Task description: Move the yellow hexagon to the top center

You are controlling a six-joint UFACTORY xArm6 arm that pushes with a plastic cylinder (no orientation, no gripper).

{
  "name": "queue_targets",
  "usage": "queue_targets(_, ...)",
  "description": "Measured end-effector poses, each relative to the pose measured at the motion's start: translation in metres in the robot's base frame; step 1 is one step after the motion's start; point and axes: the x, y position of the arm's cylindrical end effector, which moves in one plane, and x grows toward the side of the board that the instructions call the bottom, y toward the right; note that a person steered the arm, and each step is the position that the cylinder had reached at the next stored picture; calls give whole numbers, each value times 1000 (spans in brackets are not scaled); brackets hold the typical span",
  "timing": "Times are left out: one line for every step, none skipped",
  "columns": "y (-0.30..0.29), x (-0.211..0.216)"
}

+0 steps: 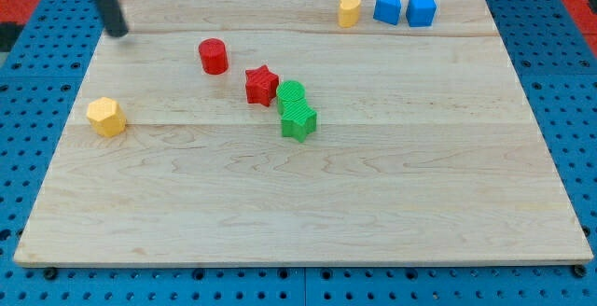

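The yellow hexagon [106,117] lies near the board's left edge, about halfway down. My tip [118,33] touches the board at the top left, well above the hexagon and slightly to its right. A second yellow block [349,10] sits at the top edge, right of centre.
A red cylinder [214,56] and a red star [261,85] lie left of centre. A green cylinder [291,94] touches a green star-like block [298,120] near the centre. Two blue blocks [388,7] [421,10] sit at the top right. The wooden board [373,203] rests on a blue pegboard.
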Motion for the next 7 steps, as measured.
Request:
queue_targets(87, 78)
queue_targets(137, 117)
queue_targets(78, 200)
queue_targets(22, 200)
queue_targets(32, 165)
queue_targets(50, 122)
queue_targets(73, 140)
